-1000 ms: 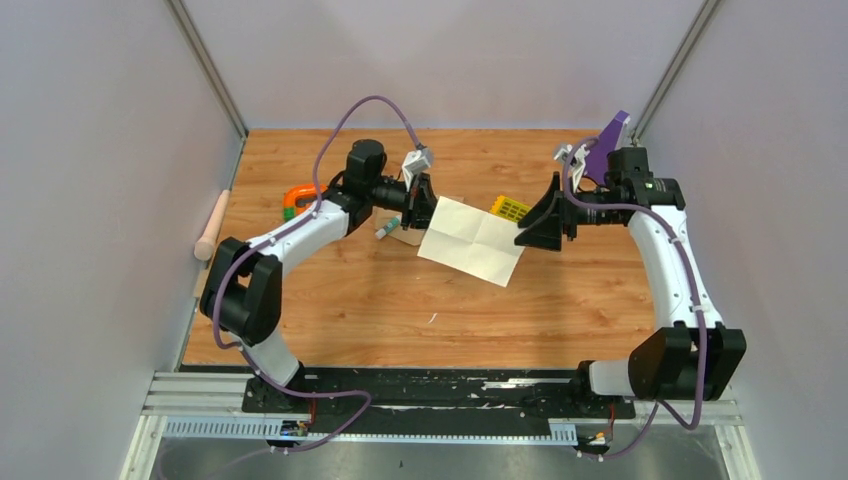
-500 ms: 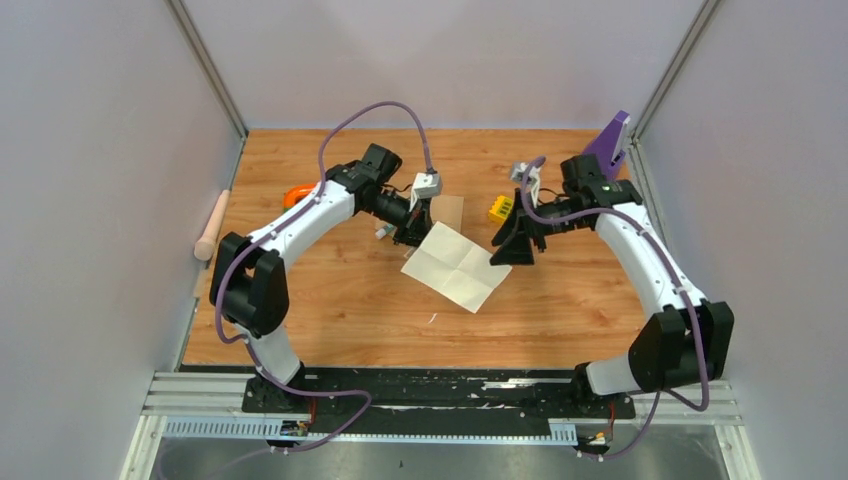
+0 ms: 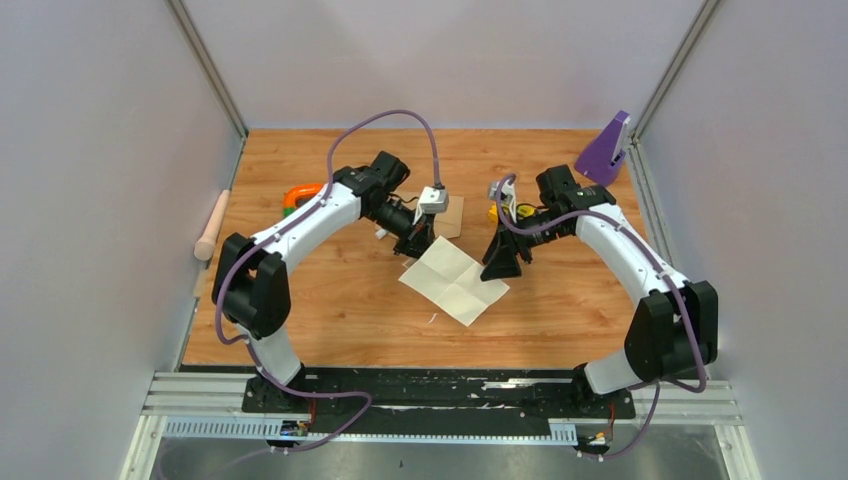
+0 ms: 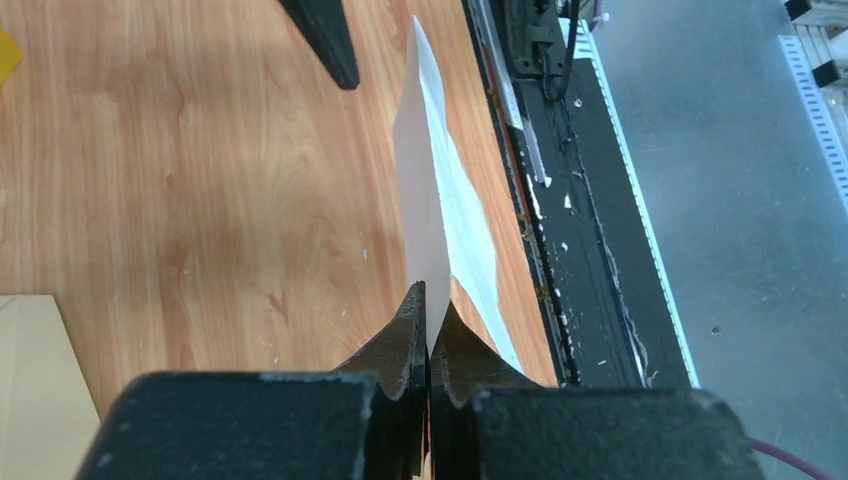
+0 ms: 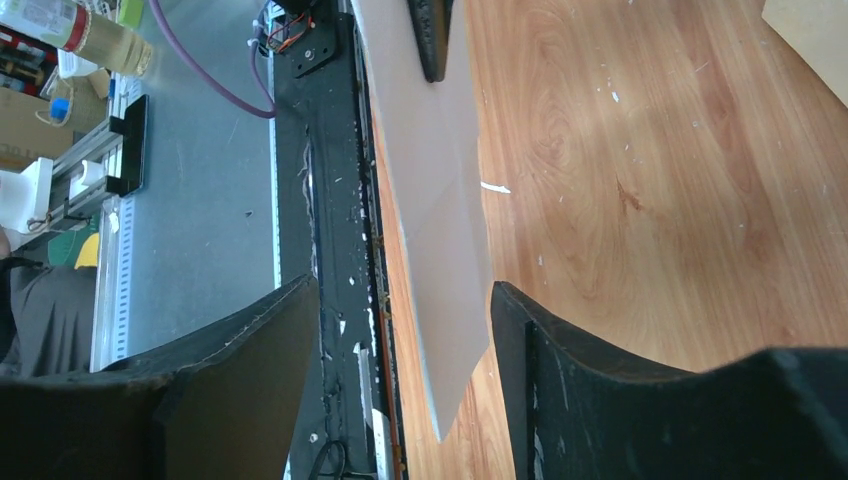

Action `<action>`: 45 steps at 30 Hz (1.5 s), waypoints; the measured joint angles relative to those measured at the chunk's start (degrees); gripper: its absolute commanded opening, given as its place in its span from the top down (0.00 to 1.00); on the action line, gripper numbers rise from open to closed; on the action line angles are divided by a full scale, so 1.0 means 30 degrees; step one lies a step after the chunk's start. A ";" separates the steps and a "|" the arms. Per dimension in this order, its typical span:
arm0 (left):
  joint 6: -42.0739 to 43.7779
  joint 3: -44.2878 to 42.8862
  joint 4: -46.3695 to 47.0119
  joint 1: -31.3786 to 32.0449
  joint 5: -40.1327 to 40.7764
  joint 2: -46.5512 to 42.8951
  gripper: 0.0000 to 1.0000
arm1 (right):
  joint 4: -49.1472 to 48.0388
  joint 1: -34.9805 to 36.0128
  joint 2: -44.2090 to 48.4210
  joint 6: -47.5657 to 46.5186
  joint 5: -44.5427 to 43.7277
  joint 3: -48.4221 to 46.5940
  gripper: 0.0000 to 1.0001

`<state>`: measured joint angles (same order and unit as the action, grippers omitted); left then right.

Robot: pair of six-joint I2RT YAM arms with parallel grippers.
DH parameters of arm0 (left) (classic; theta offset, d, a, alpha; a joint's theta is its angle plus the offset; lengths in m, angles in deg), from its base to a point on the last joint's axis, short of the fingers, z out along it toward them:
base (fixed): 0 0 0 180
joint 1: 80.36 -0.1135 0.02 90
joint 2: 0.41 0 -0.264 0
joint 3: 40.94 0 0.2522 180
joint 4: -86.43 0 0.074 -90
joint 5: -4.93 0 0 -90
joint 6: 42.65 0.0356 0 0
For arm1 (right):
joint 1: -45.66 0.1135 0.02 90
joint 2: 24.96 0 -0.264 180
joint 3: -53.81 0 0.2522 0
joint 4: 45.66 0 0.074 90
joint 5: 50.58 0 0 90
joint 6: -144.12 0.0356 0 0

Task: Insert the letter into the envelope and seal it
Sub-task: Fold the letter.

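Compared with a second ago, both arms have swung inward and toward the near edge of the table [image 3: 560,320], and the letter [image 3: 455,282] has come with them. It now sits nearer the arm bases and is turned more like a diamond. The left gripper [image 3: 415,245] still has its jaws clamped tight on the letter's back-left corner. In the left wrist view the sheet runs edge-on straight out from the pinched fingers [image 4: 410,330]. The right gripper [image 3: 498,272] has followed the sheet's right corner. Its jaws are open, one on each side of the paper's edge, with a clear gap, so it grips nothing. The purple block [image 3: 605,150], earlier half-hidden behind the right arm, now stands in plain view at the back right.

The envelope [image 3: 452,212] lies flat on the table just behind the left gripper and shows more than before. The letter is outside it, in front of it. I cannot tell how the flap lies.
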<state>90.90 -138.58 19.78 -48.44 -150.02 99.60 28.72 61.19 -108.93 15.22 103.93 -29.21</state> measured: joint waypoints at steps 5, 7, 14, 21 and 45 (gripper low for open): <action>0.0699 -0.0619 -0.0845 0.0474 0.0058 0.0284 1.00 | -0.0087 0.0015 -0.0321 -0.0066 -0.0036 0.0270 0.40; 0.0903 -0.0925 -0.1122 0.0670 0.0087 0.0481 1.00 | -0.0189 0.0015 -0.0321 -0.0073 -0.0029 0.0466 0.43; 0.0940 -0.1173 -0.1166 0.1086 0.0437 0.0678 1.00 | -0.0576 0.0372 -0.0306 -0.0087 -0.0058 0.0867 0.48; 0.0262 -0.0415 -0.0313 0.1086 0.0918 0.0080 1.00 | -0.0605 0.0627 0.0146 -0.0204 -0.0124 0.1209 0.62; -0.1756 -0.0423 0.1151 0.0036 0.2142 -0.0933 0.00 | -0.0612 0.0772 0.0743 -0.0590 -0.0845 0.1581 1.00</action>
<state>85.63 -139.85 23.24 -48.33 -143.60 96.80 26.88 63.51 -106.70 13.45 101.39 -24.47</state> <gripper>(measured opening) 0.985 0.011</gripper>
